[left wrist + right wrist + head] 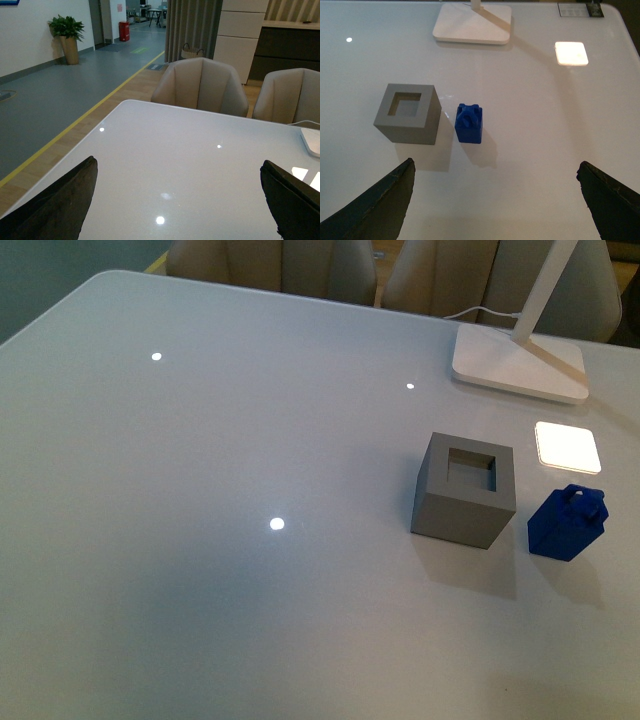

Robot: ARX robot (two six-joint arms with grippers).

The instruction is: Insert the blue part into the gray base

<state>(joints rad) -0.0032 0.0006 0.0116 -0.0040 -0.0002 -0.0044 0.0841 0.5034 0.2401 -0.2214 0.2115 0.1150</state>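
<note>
The blue part [568, 524] stands on the table [200, 540] just beside the gray base [464, 490]. The left gripper [178, 161] and right gripper [495, 167] are both wide open, holding nothing. The small blue part could tip or slip when pinched, or catch on the edge of the hole [470, 472] if it goes in crooked. Only the tips of each gripper show, and how deep the hole goes is hard to see.
</note>
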